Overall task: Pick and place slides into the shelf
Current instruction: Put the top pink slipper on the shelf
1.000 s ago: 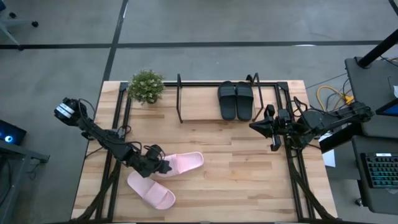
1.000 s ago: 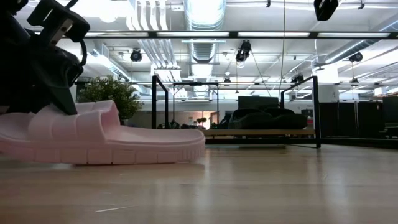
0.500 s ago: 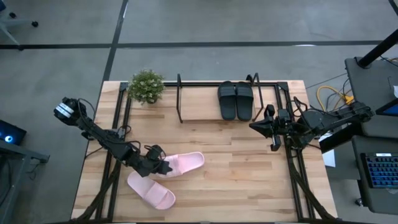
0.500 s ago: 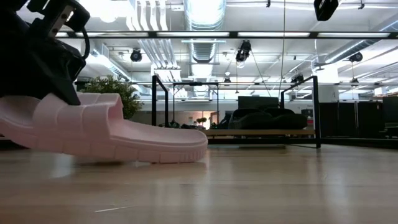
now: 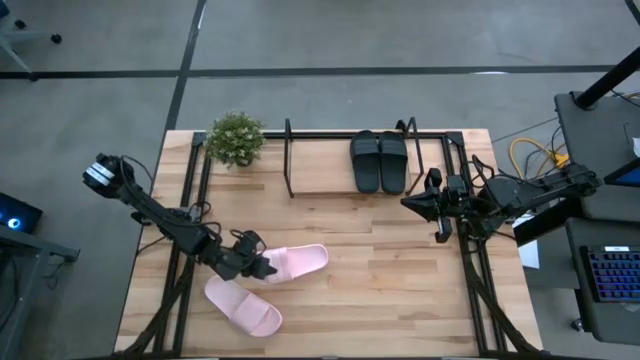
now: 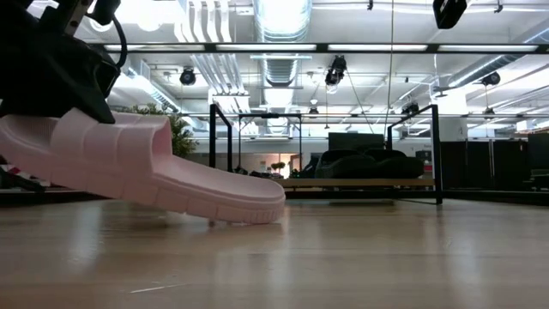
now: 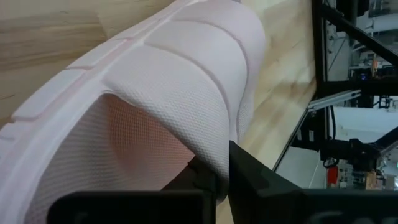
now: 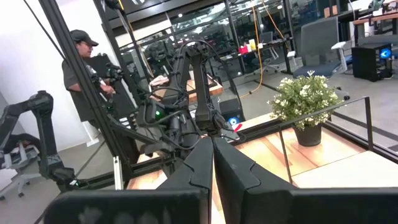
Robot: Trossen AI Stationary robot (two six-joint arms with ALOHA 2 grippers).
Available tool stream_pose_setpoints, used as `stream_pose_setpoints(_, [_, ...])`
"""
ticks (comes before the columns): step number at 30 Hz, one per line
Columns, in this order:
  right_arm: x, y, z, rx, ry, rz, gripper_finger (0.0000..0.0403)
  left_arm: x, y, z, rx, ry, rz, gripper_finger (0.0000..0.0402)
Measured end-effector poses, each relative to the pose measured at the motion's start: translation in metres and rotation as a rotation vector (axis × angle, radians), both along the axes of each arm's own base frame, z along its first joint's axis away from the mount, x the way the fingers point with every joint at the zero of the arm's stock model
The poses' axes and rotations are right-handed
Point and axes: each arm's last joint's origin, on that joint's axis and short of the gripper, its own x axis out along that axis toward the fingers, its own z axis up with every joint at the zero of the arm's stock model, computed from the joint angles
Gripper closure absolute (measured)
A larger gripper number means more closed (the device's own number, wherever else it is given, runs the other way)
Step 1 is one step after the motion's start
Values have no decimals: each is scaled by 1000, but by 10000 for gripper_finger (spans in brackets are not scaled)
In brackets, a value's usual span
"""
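Low in the frame we see the left tool [image 5: 254,266] clamped on a pink slide [image 5: 296,261], toe raised off the desk [image 5: 400,290]; its mate [image 5: 243,306] lies beside. At right, the right tool [image 5: 410,203] hovers closed, empty. Farther up, black slides [image 5: 379,161] sit on the shelf [image 5: 300,186], beside a plant [image 5: 235,137]; beyond lies grey floor [image 5: 380,35].

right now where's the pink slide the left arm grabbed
In the high view the held pink slide is at the table's front left, in the left gripper, toe end raised, just behind the other pink slide.

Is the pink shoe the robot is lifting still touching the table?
Touching. In the low view, the pink slide tilts up under the left gripper, its heel end resting on the table.
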Motion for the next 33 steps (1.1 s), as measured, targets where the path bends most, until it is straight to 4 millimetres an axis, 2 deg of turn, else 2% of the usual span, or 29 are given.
stream_pose_setpoints(11, [0,0,0,0,0,0,394,0,0,3,-7,-17,1,401])
stream_pose_setpoints(17, [0,0,0,0,0,0,394,0,2,17,-11,-123,13,401])
stream_pose_setpoints(27, [0,0,0,46,-2,2,393,-6,8,31,5,-196,54,402])
stream_pose_setpoints(30, [0,0,-1,120,0,7,379,-8,10,36,20,-231,62,402])
stream_pose_setpoints(33, [0,0,-5,209,42,16,346,-10,12,41,37,-263,67,402])
